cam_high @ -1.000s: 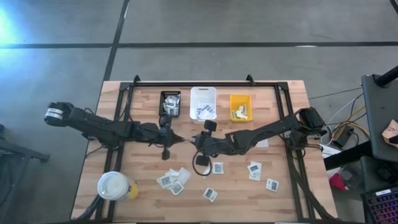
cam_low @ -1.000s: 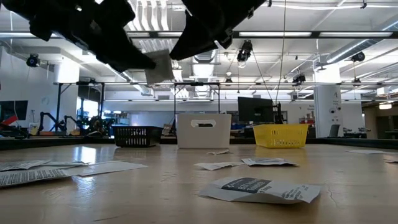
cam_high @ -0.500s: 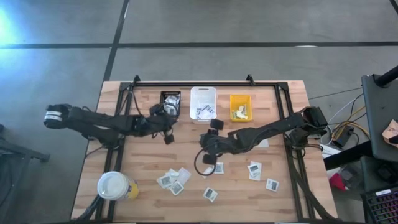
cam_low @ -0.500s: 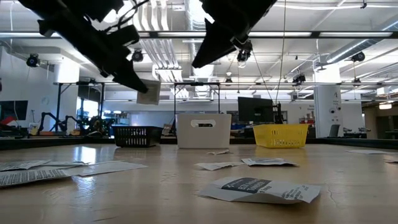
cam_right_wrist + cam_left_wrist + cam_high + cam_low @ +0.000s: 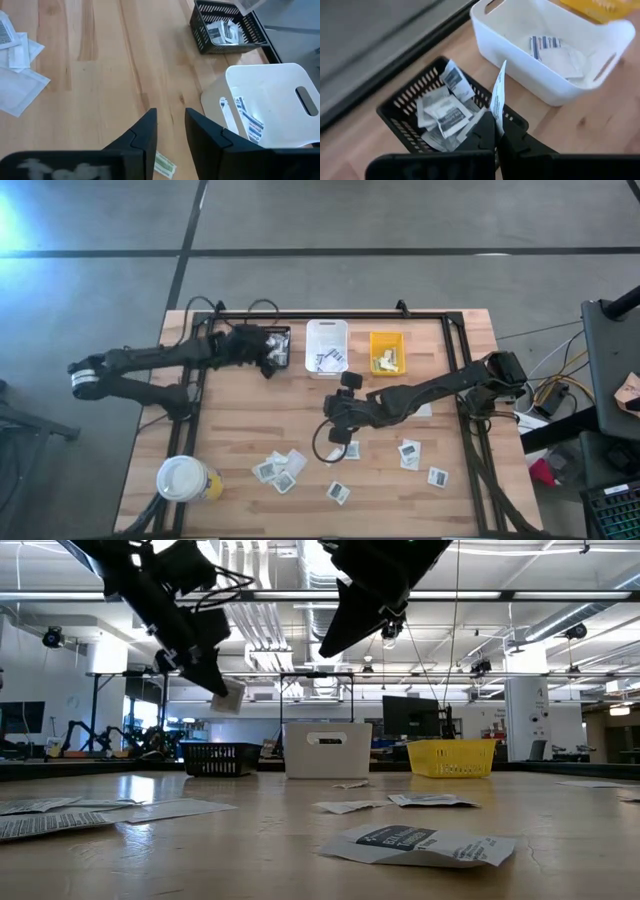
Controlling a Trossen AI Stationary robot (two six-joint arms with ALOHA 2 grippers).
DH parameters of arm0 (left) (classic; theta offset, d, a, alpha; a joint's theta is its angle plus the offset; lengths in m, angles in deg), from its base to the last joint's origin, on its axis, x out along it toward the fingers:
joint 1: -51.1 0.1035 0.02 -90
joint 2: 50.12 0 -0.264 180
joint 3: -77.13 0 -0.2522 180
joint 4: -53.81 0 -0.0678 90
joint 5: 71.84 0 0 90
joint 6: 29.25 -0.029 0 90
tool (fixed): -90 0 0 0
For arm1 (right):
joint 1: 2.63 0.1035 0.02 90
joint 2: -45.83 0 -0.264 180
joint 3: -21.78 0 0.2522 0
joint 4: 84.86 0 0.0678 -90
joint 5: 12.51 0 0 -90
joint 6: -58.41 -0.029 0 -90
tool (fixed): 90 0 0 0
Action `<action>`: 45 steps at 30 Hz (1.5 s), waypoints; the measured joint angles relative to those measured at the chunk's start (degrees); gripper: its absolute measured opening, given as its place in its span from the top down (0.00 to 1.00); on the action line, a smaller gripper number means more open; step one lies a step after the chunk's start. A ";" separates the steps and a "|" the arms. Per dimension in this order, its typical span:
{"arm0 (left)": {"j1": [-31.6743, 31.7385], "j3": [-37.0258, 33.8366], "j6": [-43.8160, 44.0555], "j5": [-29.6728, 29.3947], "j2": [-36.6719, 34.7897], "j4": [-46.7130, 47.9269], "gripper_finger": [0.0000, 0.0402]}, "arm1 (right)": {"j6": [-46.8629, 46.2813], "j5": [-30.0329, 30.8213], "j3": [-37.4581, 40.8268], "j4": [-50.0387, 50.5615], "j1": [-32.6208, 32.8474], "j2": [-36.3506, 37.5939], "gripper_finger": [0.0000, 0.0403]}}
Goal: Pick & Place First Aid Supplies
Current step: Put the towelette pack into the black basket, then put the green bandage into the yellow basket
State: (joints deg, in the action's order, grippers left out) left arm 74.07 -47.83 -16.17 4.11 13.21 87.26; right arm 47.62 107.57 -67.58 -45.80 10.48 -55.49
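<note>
So on the table [image 5: 230, 430] there's the black bin [image 5: 415, 107], and my left pincer [image 5: 496, 134] is right above it, clamped on a white packet [image 5: 498, 97] standing on edge. My right pincer [image 5: 170, 131] hovers mid-table, fingers apart, holding nothing, with a yellow-green strip [image 5: 164, 164] on the wood under it. More packets [image 5: 279, 469] lie scattered near the front edge.

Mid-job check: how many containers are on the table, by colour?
Black bin: 1
White bin: 1
Yellow bin: 1
White-lidded cup: 1
Total: 4
</note>
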 joint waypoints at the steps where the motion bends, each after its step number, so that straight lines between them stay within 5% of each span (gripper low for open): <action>1: 1.57 -0.04 1.21 1.88 0.00 0.02 1.00 | -0.42 -0.04 0.02 0.00 0.00 0.00 0.77; 9: 9.39 -0.39 5.73 14.42 2.68 1.02 1.00 | -1.96 -0.07 0.04 0.00 0.02 0.00 0.79; 21: 10.38 -0.12 5.22 15.34 11.14 -2.03 0.98 | -2.76 -0.06 0.04 -0.04 0.39 0.00 0.75; 33: 12.14 2.81 2.04 11.70 11.63 -2.64 0.86 | -2.77 -0.07 0.20 1.39 1.92 0.00 0.78; 41: 13.24 4.87 0.85 0.05 11.55 -1.19 0.71 | -6.25 -0.07 0.57 4.35 2.05 0.00 0.81; 45: 13.09 7.43 -3.16 -0.02 11.50 3.26 0.69 | -8.92 -0.09 0.61 7.03 2.05 0.00 0.82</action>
State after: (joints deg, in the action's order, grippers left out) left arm 87.16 -40.40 -19.32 4.10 24.71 90.52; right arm 38.70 107.48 -66.96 -38.76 12.53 -55.49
